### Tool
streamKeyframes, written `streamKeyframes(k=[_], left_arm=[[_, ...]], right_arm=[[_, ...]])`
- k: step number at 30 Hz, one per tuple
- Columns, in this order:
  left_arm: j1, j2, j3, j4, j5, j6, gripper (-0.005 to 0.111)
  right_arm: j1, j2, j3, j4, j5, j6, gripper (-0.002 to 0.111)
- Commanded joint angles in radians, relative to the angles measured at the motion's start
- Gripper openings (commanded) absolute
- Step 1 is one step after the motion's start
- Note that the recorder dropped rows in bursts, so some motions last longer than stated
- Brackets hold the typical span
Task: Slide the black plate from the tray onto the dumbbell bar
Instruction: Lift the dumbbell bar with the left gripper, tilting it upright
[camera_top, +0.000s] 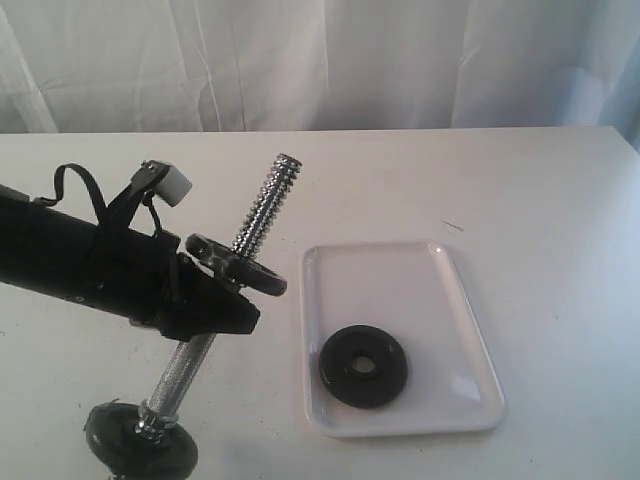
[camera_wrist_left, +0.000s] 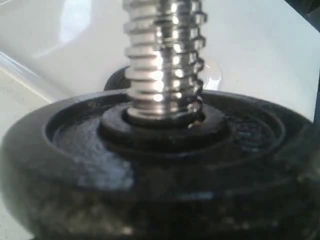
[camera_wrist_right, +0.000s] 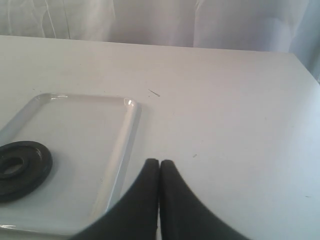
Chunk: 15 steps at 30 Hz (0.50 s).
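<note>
White table (camera_top: 540, 180), plain and matte, tiny dark scratch (camera_top: 452, 225) on it. Wrinkly white curtain (camera_top: 330, 60) behind, soft even light.

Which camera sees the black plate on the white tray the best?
The exterior view. It shows the whole black plate, centre hole included, lying in the tray. The right wrist view cuts part of it off at the picture's edge. The left wrist view shows at most a dark sliver behind the dumbbell bar.
</note>
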Motion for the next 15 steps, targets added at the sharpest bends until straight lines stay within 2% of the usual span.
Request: streamKeyframes(k=[1, 10, 15], left_arm=[[-0.002, -0.084, 0.038, -0.118, 0.051, 0.029, 0.0], [-0.002, -0.163, 0.076, -0.111, 0.04, 0.032, 0.0], [-0.002, -0.183, 0.076, -0.101, 0.069, 0.032, 0.0]], right_arm=[[0.003, -0.007, 0.007, -0.007, -0.005, 0.003, 0.0], [0.003, -0.007, 0.007, 0.002, -0.036, 0.02, 0.0], [0.003, -0.007, 0.007, 0.246, -0.155, 0.189, 0.0]])
